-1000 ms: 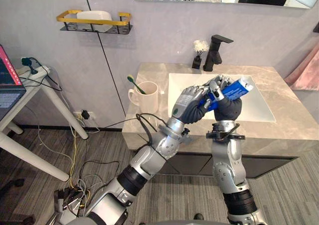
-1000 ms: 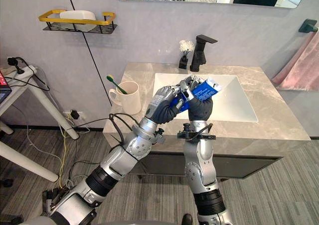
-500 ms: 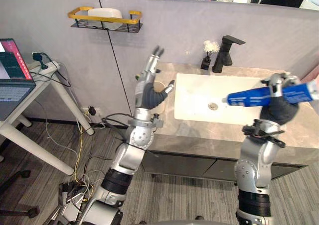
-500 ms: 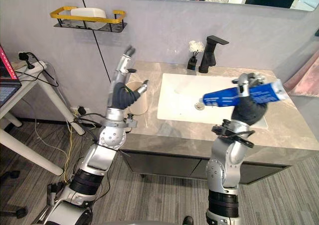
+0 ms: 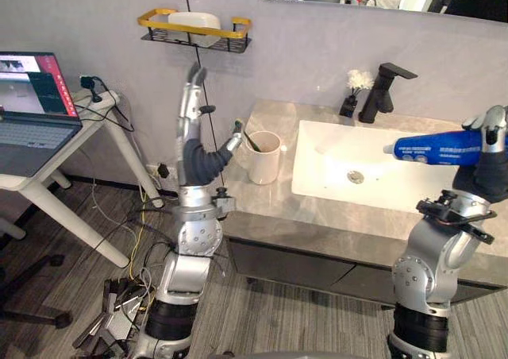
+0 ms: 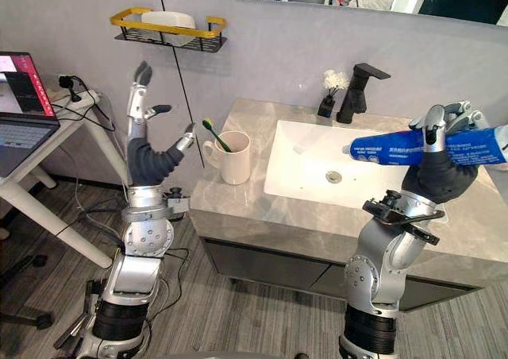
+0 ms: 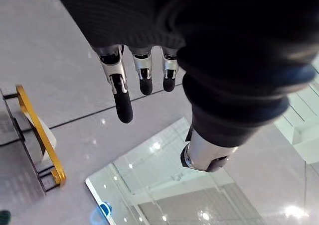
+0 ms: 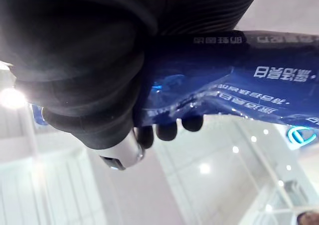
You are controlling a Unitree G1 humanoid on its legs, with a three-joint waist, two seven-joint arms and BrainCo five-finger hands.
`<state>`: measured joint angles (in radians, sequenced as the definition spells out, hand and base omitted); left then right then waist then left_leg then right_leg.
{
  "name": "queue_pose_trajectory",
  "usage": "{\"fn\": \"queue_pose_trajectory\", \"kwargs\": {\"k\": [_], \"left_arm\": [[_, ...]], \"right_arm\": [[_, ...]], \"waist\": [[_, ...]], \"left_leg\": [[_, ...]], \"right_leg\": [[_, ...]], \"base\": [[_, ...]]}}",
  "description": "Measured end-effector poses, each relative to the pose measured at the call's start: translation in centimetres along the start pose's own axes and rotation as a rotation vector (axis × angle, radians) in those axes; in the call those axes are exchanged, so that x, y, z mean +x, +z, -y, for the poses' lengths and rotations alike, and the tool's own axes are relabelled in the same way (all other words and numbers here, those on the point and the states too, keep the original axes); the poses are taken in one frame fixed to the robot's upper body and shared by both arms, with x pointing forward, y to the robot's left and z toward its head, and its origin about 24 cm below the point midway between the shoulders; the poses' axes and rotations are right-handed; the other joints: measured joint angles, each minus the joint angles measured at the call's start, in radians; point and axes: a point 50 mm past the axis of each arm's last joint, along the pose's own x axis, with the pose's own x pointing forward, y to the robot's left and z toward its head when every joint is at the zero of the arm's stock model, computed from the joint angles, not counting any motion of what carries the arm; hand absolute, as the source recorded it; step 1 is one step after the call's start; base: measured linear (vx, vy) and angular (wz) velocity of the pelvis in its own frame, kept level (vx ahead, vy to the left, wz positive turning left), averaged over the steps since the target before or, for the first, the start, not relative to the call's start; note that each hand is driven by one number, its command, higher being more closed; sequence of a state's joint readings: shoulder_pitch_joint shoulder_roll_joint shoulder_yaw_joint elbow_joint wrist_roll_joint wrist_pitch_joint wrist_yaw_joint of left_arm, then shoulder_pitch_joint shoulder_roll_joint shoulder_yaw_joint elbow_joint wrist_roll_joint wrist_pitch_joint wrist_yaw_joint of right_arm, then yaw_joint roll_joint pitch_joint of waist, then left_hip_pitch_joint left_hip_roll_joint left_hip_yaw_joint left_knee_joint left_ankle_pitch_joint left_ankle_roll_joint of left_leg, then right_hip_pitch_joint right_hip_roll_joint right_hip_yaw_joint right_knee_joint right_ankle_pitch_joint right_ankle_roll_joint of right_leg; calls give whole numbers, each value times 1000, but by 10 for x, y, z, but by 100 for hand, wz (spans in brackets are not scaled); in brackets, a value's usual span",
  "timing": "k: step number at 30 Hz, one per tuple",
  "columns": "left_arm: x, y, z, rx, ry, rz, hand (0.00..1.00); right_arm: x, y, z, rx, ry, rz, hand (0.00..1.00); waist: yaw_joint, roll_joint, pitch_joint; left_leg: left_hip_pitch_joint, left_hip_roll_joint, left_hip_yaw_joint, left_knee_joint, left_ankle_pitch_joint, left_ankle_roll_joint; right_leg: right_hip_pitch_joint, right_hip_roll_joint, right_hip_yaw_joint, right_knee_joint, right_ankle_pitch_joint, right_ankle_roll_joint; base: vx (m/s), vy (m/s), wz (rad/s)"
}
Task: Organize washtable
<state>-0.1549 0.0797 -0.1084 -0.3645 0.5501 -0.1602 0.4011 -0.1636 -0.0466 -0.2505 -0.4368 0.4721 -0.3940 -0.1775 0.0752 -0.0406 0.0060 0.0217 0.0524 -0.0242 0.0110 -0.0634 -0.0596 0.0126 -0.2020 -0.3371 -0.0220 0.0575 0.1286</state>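
Here's the glossy blue plastic toothpaste tube (image 6: 421,147), white lettering along it. Cream ceramic mug (image 6: 236,160), plain; green plastic toothbrush (image 6: 214,134) (yellowish at the tip). Beige stone countertop (image 6: 230,204), faint pale veining. White rectangular basin (image 6: 309,148), matte black faucet (image 6: 359,89), black wire shelf (image 6: 168,25) with a gold rail.

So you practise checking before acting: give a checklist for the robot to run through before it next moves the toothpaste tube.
1. Grip: ok, the right hand has its fingers curled round the toothpaste tube.
2. Clearance: ok, the left hand is raised, open, apart from the mug.
3. Mug upright on the counter: ok, toothbrush inside.
4. Tube near the mug: not ok, held level, across the sink from it.
5. Room in the mug: cannot tell.
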Motion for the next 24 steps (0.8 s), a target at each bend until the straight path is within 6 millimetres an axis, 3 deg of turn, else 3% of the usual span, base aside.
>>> {"fn": "queue_pose_trajectory", "kwargs": {"k": [2,7,12,18,22,24], "left_arm": [[-4,1,-4,-2,16,-7,0],[-28,-7,-9,-24,13,-124,0],[-75,-18,1,-75,-148,-308,0],[-139,-53,18,-88,-420,-598,0],[-162,-75,13,-29,-473,-731,0],[-165,-82,5,1,-465,-758,0]], "right_arm": [[8,3,-4,7,22,31,100],[45,4,-14,52,66,115,100],[86,-1,-13,32,57,126,100],[105,2,-21,90,62,140,100],[106,1,-18,99,45,127,100],[108,1,-16,84,47,121,100]], "waist": [[4,-1,0],[51,-19,3],[106,-82,12],[145,-149,23],[147,-185,35],[142,-199,44]], "left_leg": [[-11,-3,-10,5,0,0],[-35,-4,-60,7,4,-4],[-81,-3,-133,8,25,-12],[-131,-4,-166,26,25,-14],[-152,-4,-167,30,27,-16],[-168,-4,-168,33,31,-20]], "right_leg": [[-1,-3,-13,0,0,0],[2,-3,-51,-1,0,0],[0,1,-108,-4,0,0],[-20,3,-136,-3,0,0],[-40,4,-136,-4,0,0],[-54,5,-134,-4,0,0]], "base": [[11,-1,16],[6,-17,27],[9,-20,43],[0,-5,20],[-9,-3,0],[-14,-5,-2]]}}
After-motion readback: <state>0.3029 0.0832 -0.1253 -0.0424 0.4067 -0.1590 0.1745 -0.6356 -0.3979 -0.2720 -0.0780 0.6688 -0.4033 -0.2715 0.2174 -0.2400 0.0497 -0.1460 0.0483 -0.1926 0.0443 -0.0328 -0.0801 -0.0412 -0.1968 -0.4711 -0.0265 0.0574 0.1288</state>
